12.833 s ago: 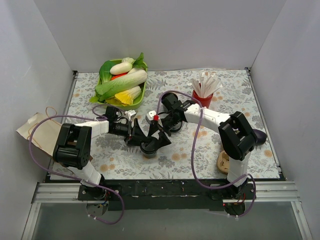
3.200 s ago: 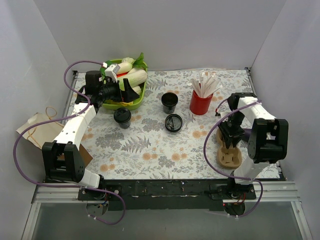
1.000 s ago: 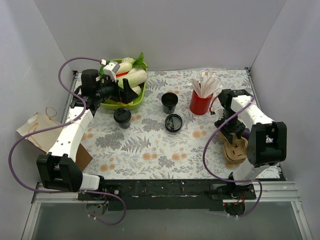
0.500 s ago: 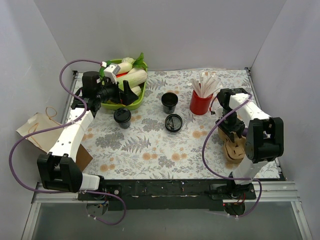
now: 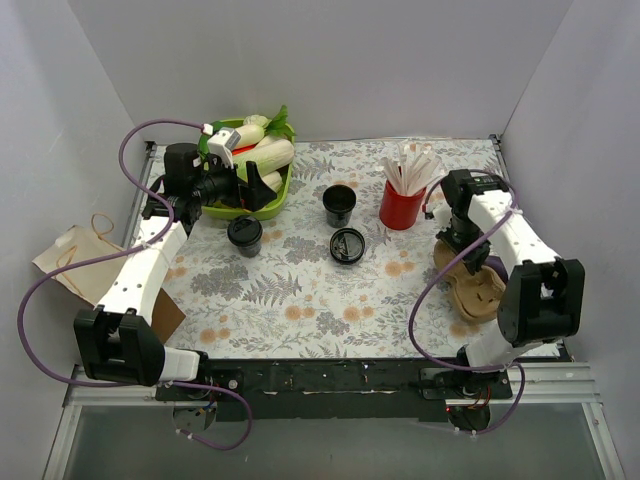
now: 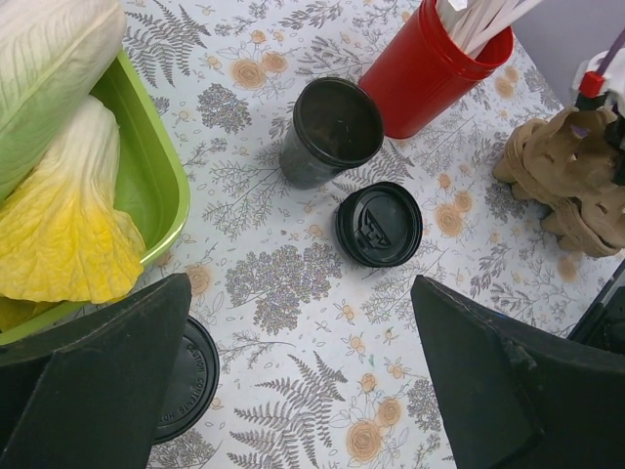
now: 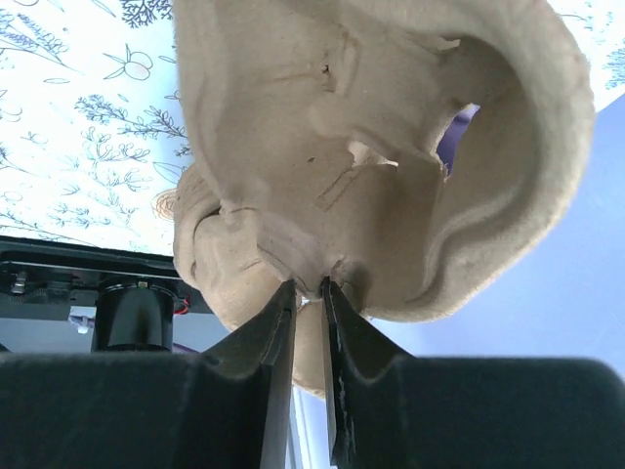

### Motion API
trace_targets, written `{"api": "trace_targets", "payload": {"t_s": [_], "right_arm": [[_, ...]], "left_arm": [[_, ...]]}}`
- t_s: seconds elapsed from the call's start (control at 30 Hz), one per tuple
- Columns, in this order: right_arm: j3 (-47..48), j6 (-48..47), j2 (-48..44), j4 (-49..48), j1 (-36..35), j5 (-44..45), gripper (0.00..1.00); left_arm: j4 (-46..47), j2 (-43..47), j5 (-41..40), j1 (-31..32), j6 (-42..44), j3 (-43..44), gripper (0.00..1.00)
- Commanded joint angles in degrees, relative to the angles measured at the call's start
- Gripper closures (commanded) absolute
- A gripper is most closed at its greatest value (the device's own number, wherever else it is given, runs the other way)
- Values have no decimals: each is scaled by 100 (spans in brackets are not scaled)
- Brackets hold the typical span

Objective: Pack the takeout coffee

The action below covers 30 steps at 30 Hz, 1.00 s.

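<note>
The takeout coffee (image 5: 244, 235), a small black cup with a black lid, stands left of the table's middle; in the left wrist view only its lid (image 6: 190, 376) shows, beside the left finger. My left gripper (image 5: 260, 190) hovers open above the green tray's near corner, nothing between its fingers (image 6: 301, 293). The tan pulp carrier (image 5: 478, 292) lies tilted at the right edge. My right gripper (image 5: 462, 252) is shut on a rib of the carrier (image 7: 391, 147), its fingertips pinching the pulp (image 7: 308, 291).
An open black cup (image 5: 339, 205) and a loose black lid (image 5: 347, 245) sit mid-table. A red cup of white sticks (image 5: 402, 205) stands near the right arm. A green tray (image 5: 222, 212) of vegetables is at the back left. A paper bag (image 5: 70, 262) lies off the left edge.
The right gripper's jaws have closed onto the carrier's rib, and the right arm's elbow has swung outward to the right, shifting the carrier slightly. The left arm has risen and moved over to the green tray.
</note>
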State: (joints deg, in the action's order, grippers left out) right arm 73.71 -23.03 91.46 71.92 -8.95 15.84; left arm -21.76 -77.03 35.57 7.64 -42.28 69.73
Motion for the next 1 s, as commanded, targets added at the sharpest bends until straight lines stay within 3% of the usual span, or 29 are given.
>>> {"api": "trace_targets", "payload": {"t_s": [0.0, 0.33, 0.37, 0.4, 0.5, 0.77, 0.97], "right_arm": [[29, -114, -611, 50, -19, -36, 99], [161, -237, -761, -37, -10, -231, 99], [152, -220, -770, -73, -19, -195, 97], [135, -202, -753, -90, 7, -169, 77], [74, -150, -630, -125, 16, -300, 64], [152, -18, 179, -126, 201, -327, 57], [-23, 44, 399, -64, 253, -485, 57]], "left_arm": [[180, 84, 125, 18, -52, -57, 2], [269, -172, 336, 18, -263, 119, 2], [277, -172, 319, 18, -280, 119, 2], [286, -154, 319, 18, -289, 128, 2], [304, -136, 328, 18, -324, 84, 2], [295, -57, 292, 18, -333, 40, 2], [260, 31, 196, 18, -272, -21, 2]]}}
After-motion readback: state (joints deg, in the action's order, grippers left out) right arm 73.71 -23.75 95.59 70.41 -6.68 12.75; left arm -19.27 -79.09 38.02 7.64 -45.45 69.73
